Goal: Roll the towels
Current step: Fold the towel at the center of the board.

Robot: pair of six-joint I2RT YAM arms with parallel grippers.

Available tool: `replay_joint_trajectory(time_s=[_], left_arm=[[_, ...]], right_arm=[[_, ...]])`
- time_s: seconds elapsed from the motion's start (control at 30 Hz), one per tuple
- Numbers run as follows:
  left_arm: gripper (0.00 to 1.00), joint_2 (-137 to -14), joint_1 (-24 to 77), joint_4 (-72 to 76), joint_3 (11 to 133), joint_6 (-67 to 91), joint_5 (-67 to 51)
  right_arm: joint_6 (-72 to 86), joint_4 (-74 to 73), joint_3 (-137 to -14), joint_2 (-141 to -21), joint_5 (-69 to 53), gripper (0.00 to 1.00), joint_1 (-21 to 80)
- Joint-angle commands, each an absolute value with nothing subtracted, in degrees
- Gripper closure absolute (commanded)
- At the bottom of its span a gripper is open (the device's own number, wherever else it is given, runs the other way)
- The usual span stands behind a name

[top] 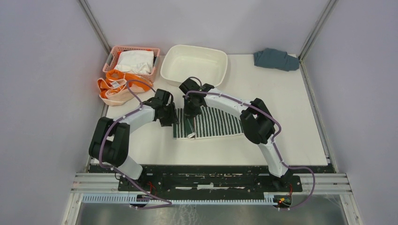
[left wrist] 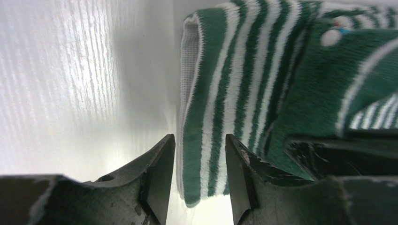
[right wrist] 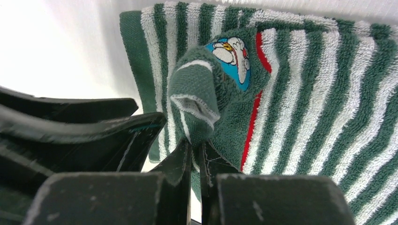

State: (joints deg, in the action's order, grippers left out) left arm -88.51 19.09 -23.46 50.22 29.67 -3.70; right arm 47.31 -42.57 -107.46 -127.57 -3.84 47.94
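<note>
The right gripper pinches a raised fold of the green-and-white striped towel, which lies on the table between the arms. The left gripper stands half-open astride its folded edge. Gripped on one side only, the roll could slacken or skew.

The white arms have black joints, purple cables and dark pincers.

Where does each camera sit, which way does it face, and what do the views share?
Top external: above, behind the bases, facing down on the table; left arm and right arm show.
Left wrist: on the left arm, facing the striped towel; left jaws parted around its edge.
Right wrist: on the right arm, facing the towel; right jaws pinch its fold.
Shared by all: the striped towel.
</note>
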Motion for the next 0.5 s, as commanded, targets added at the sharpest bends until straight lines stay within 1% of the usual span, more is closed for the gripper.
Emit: replay_joint_trajectory(time_s=[0.0, 0.1, 0.23, 0.37, 0.47], left_arm=[[0.52, -92.3, 18.9, -21.9, 51.6, 29.1, -5.1], [0.62, -93.8, 18.9, -22.0, 51.5, 29.1, -5.6], [0.69, -94.6, 19.1, -22.0, 51.3, 29.1, -5.9], [0.72, -94.8, 19.3, -21.9, 51.3, 29.1, -6.1], [0.73, -94.7, 19.3, -21.9, 51.4, 29.0, -5.9]], right_arm=[[47.9, -40.9, -107.0, -123.9, -4.6, 0.92, 47.8], [48.0, -41.0, -106.8, -122.9, -4.7, 0.92, 47.8], [48.5, -40.8, -106.9, -120.8, -4.5, 0.93, 47.8], [49.0, -40.4, -107.1, -118.9, -3.5, 0.93, 47.8], [49.3, -40.4, -107.8, -118.7, -3.6, 0.93, 47.8]])
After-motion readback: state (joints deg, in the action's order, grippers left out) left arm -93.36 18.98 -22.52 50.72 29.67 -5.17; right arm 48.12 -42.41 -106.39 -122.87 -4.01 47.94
